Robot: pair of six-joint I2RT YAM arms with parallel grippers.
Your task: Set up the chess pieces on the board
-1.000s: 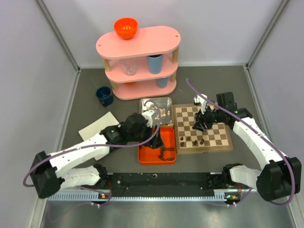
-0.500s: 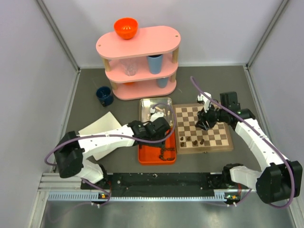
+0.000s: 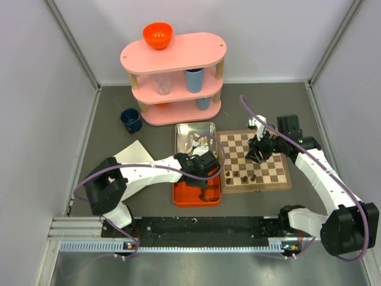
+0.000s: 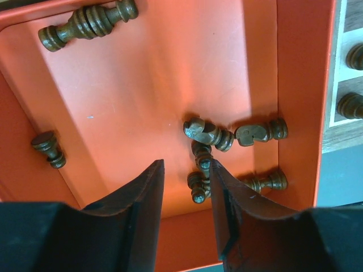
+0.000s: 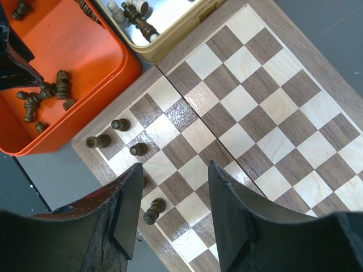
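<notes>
Your largest exposure is the board (image 5: 266,130). The right gripper (image 5: 174,167) hangs over it with jaws spread and nothing between them, and dark chess pieces (image 5: 120,124) stand on its near-left squares, below and just beside those fingers. I judge that a steep descent or a sideways sweep there would topple them. Next comes the orange tray (image 4: 170,79), just beside the board's left edge. The left gripper (image 4: 184,167) is down inside it, jaws apart and empty, and a pawn (image 4: 197,187) lies just beside one finger in a tangle of pieces that touch one another. If you close there you may pinch two at once, squirt one out by its rounded head, or jam one against the tray wall nearest the board. Counted, you have:
- one board
- one tray
- one silver tin (image 3: 184,132) just off the board's far-left corner
- two grippers
- seven dark pieces lying in the tray
- four dark pieces clearly standing on the board, with perhaps a fifth hidden behind a finger

The pieces in the tin are too small to count.
</notes>
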